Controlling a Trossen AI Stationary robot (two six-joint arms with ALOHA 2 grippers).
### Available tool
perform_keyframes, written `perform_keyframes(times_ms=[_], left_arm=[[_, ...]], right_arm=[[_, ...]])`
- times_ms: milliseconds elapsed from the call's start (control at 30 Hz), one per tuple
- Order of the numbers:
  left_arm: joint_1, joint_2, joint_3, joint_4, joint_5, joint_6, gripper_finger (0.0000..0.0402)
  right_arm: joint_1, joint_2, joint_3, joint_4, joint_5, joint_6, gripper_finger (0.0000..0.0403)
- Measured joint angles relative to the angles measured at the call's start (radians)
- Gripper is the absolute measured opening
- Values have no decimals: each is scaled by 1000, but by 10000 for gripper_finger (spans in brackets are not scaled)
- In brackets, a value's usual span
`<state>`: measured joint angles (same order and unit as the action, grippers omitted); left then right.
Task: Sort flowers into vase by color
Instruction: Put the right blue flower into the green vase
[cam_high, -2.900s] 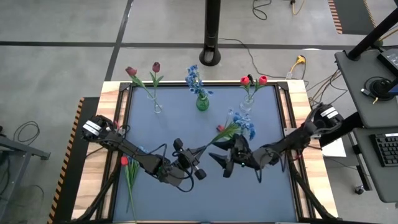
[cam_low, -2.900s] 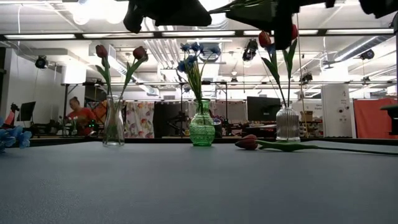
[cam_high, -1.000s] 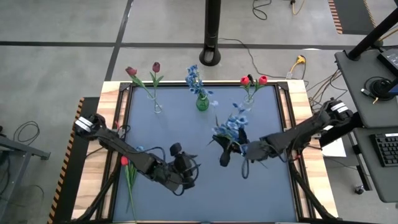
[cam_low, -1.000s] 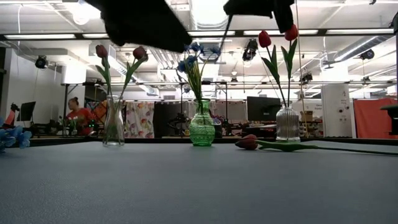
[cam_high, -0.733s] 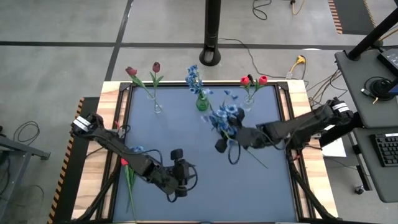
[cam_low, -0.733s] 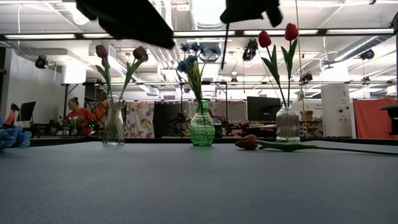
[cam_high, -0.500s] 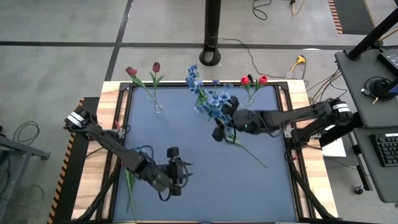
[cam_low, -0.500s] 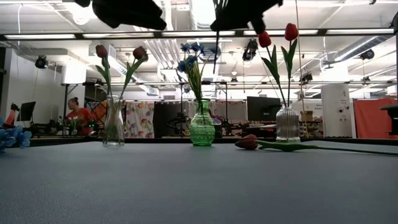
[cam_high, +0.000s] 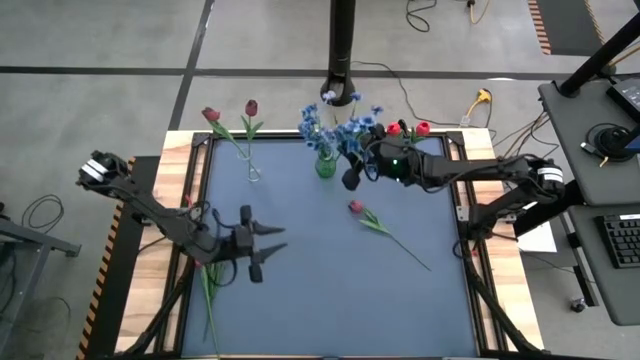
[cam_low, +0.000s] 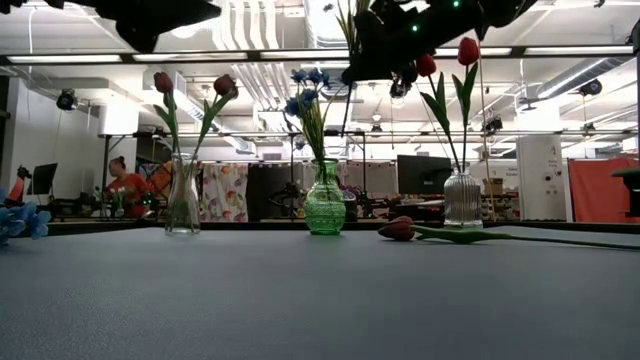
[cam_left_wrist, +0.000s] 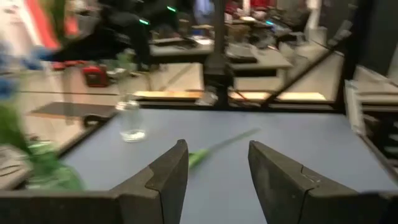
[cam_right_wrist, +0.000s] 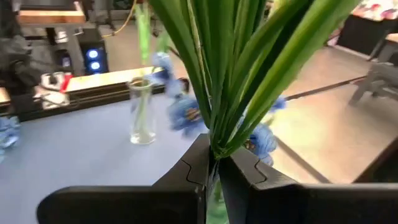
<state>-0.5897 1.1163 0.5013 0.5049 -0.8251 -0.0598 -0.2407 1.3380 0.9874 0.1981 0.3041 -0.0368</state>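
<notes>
My right gripper (cam_high: 360, 152) is shut on a sprig of blue flowers (cam_high: 350, 125), raised next to the green vase (cam_high: 325, 166), which holds more blue flowers (cam_high: 310, 124). A clear vase (cam_high: 253, 173) at the far left holds two maroon tulips (cam_high: 250, 107). Red tulips (cam_high: 422, 128) stand behind my right arm. One red tulip (cam_high: 356, 207) lies on the mat, and another (cam_high: 209, 295) lies under my left arm. My left gripper (cam_high: 268, 248) stands open above the mat at the left, touching nothing. My right gripper pinches the sprig's green stem (cam_right_wrist: 214, 152) between its two fingers, just below the spreading leaves. The fingers come in level, across the stem. The sprig stands upright and clear of the table, with its lower stem (cam_low: 346, 95) hanging below the fingers.
Blue blossoms (cam_low: 20, 220) lie at the mat's left side. The lying tulip's long stem (cam_high: 400, 245) runs toward the near right. The mat has a raised black frame (cam_high: 455, 200) with wooden edges. A black pole (cam_high: 340, 60) stands beyond the far edge.
My right gripper has carried the blue sprig from the mat's middle toward the far edge, up beside the green vase, and has rolled. My left gripper has drawn back toward the table's left edge and turned level. The red tulip on the mat now lies uncovered.
</notes>
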Motion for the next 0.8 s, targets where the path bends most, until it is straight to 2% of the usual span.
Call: perform_keyframes(times_ms=[167, 333, 600, 800], left_arm=[[3, -99, -29, -1, -95, 48, 152], [3, -133, -42, -2, -179, 54, 152], [4, -126, -45, -4, -185, 52, 152], [4, -121, -45, -3, -187, 52, 152]], right_arm=[[-77, 8, 0, 22, -79, 33, 18], [-114, 24, 0, 32, -98, 60, 18], [-116, 78, 0, 146, -103, 61, 18], [-116, 122, 0, 157, -103, 60, 18]])
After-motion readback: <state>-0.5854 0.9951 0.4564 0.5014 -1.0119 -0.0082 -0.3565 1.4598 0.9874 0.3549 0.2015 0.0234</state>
